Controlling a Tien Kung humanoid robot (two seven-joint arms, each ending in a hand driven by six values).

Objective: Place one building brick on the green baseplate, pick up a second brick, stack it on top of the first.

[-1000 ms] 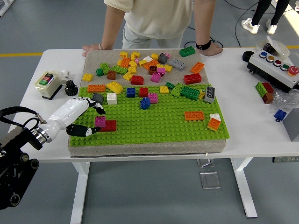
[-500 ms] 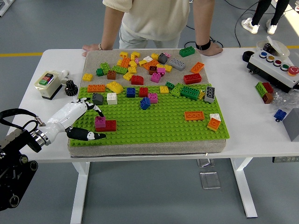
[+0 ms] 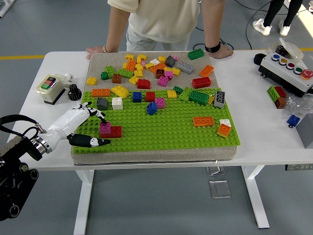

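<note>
Backing toward the lower left of the frame, the left hand has let go and now sits with fingers spread and empty, thumb low along the front edge of the green baseplate, fingertips pointing up toward the grey brick. A second ago it was closed in around the magenta brick; now that brick stands free on top of the red brick, left of centre on the plate, just right of the hand. That reads as the stack made and released, so the task looks essentially finished. At the top of the frame a person leans both hands on the table's far edge, touching nothing. No right arm shows.
</note>
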